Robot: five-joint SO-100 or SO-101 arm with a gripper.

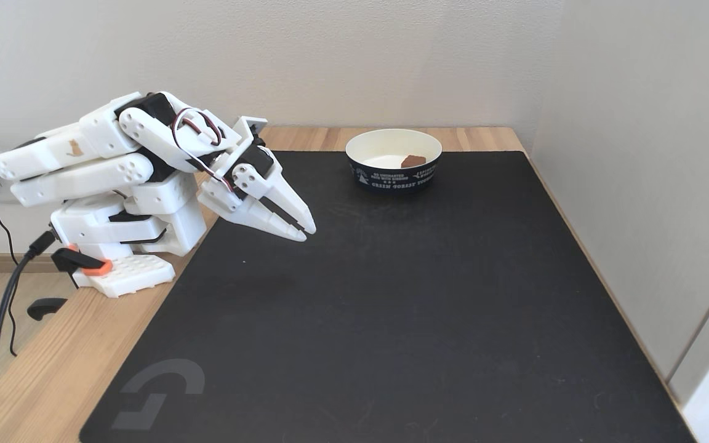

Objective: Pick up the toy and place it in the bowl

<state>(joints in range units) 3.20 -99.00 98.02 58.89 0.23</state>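
Hand (306,232) hangs clenched and empty at left of the frame, folded near the arm's base, while the toy (413,161) already lies inside the bowl (391,178) at upper centre, so nothing looks left.

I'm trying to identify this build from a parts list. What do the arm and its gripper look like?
The arm is white printed plastic with black servo blocks at its joints, red, white and black wires looped near the wrist, and a small tan figure marking on one link. Its gripper has two tapered white fingers with dark inner faces. An orange-tipped black clamp sits at the perforated base.
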